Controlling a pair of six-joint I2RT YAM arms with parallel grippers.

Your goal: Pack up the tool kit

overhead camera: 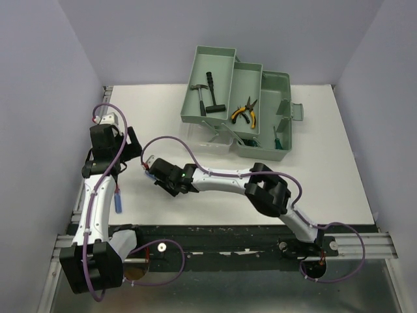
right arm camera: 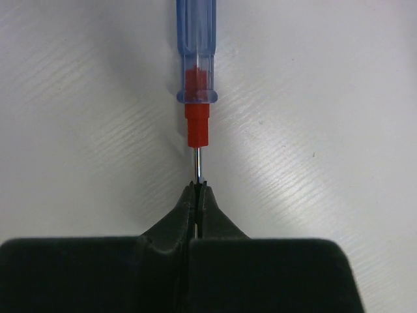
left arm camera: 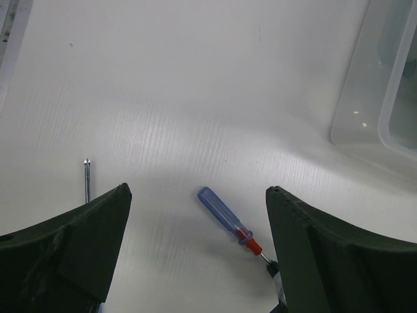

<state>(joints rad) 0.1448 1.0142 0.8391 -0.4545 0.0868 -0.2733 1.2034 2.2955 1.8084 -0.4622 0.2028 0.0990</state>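
- The toolbox [overhead camera: 281, 98], pale sage green, stood open toward 1 o'clock from the middle of the white table [overhead camera: 332, 182], its tiered trays fanned out to the left.
- A small hammer [overhead camera: 210, 91] lay in the far-left tray. Yellow-handled pliers [overhead camera: 244, 113] lay in the next tray, at about 4 o'clock from the hammer.
- A green-handled tool [overhead camera: 276, 139] lay in the deep base compartment, at the box's 5 o'clock corner; what kind of tool could not be told.
- A translucent open bin stood on the table just in front of the box, at 2 o'clock in the left wrist view.
- The right gripper [right arm camera: 197, 190] reached across to about 9 o'clock of the table's middle. Its jaws were pressed together, pinching the thin metal shaft of a blue-handled screwdriver [right arm camera: 195, 59].
- In the right wrist view the screwdriver pointed its handle to 12 o'clock, with a red collar between handle and shaft. It lay low over the table; whether it touched the surface could not be told.
- From the left wrist view the same screwdriver ran from 10 o'clock at the handle to 4 o'clock at the pinched tip.
- The left gripper [left arm camera: 197, 188] hung above the table with its fingers [left arm camera: 78, 241] spread wide and nothing between them, the screwdriver's handle near its middle line.
- A bare metal shaft [left arm camera: 86, 179] lay at 9 o'clock in that view, its lower end hidden behind the left finger.
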